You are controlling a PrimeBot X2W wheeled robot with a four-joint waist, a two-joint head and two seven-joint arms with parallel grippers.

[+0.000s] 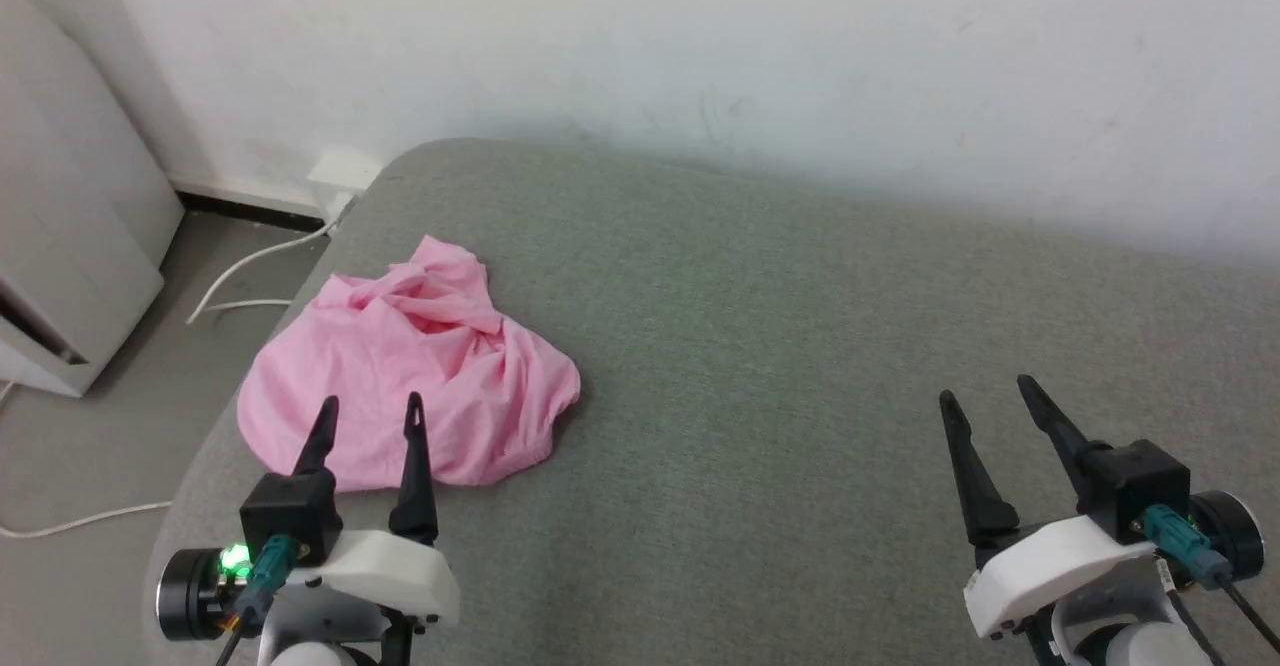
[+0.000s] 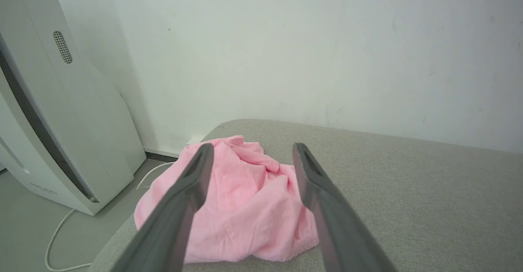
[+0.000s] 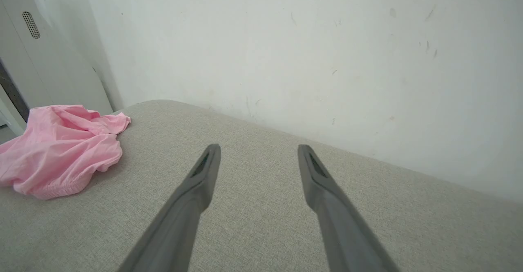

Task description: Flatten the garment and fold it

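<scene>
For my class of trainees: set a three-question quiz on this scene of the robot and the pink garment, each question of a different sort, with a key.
1. True or false: the garment lies flat and smooth on the grey cushion.
2. Fill in: the left end effector and the right end effector both have their jaws ___ and hold nothing.
3. Which end effector is nearer the garment? A) the left B) the right C) both equally

Key: 1 false, it is crumpled in a heap; 2 open; 3 A.
</scene>
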